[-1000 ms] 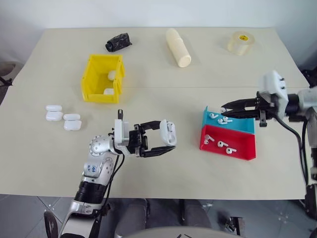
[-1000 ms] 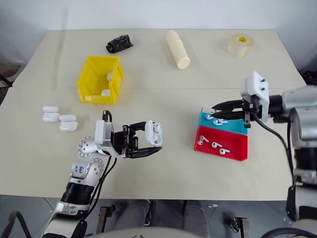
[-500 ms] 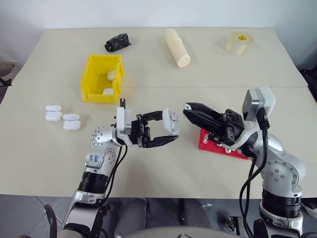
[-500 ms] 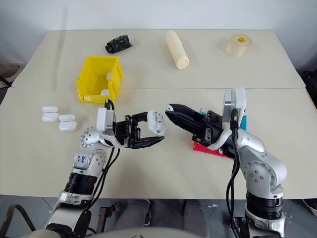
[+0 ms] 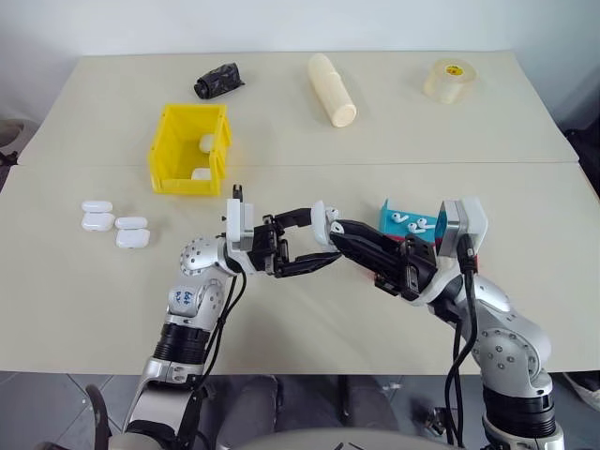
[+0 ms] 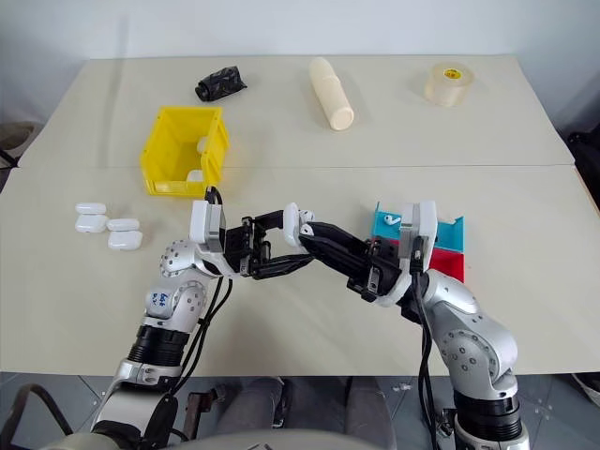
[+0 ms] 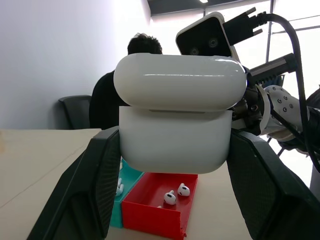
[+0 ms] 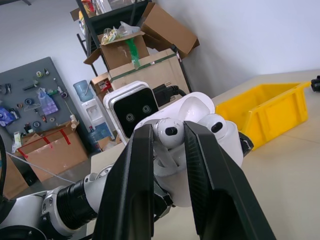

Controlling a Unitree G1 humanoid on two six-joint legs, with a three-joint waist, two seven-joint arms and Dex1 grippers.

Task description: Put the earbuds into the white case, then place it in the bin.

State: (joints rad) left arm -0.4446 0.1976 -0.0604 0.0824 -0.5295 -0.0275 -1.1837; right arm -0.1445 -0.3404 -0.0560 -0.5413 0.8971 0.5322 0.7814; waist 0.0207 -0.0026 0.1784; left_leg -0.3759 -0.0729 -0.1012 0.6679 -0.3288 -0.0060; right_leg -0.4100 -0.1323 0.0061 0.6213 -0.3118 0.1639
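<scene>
White case [image 7: 175, 122] clamped between left gripper [image 5: 314, 246] fingers, held above table [image 5: 300, 141], lid raised. One earbud [image 8: 167, 134] pinched by right gripper [image 8: 167, 150], tips right at case opening; second earbud [image 8: 216, 125] seen seated in case. Yellow bin [image 5: 190, 147] well behind case, two white cases inside. Two spare cases [image 5: 114, 223] left of bin's near end. Earbuds in teal tray [image 5: 405, 222] and red tray [image 7: 160, 197], count unclear.
</scene>
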